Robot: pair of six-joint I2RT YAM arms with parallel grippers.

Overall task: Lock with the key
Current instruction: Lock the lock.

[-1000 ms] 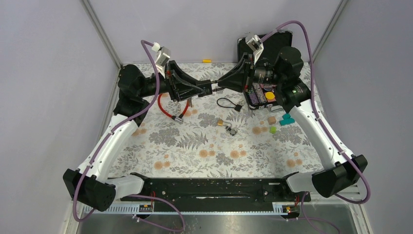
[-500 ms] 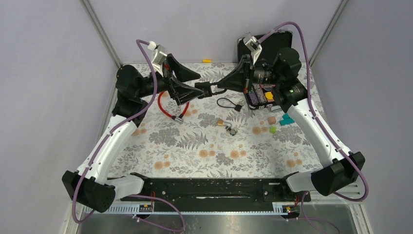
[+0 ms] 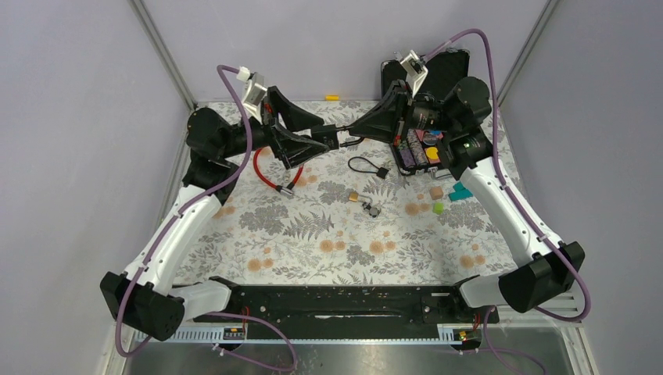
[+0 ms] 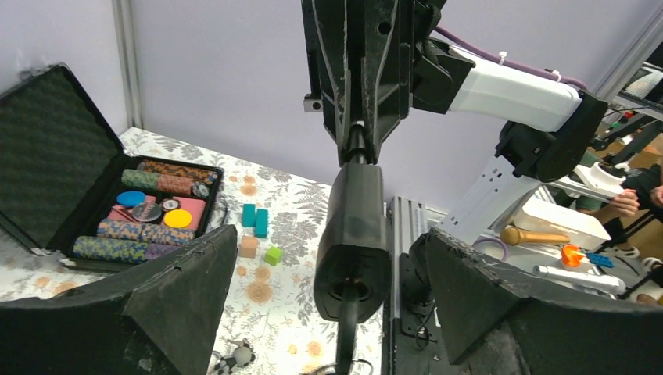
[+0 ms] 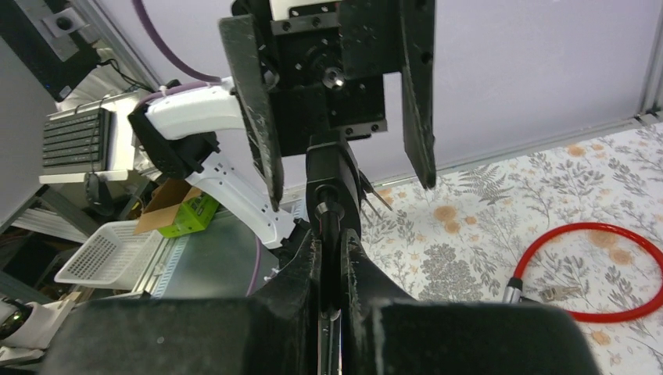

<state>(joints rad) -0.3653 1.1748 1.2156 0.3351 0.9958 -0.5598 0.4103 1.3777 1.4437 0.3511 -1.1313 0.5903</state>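
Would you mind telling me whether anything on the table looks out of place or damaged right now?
Nothing looks spilled or broken. The one stray is a small yellow piece lying alone at the far edge of the table, apart from the loose blocks beside the open chip case.

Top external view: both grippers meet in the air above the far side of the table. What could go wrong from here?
1. The right gripper is shut on just the shackle of the black padlock, while the left gripper stands open around it. Such a narrow grip may let it pivot or slip and fall.
2. The left fingers flank the padlock closely; pulling back off-axis could knock it loose.
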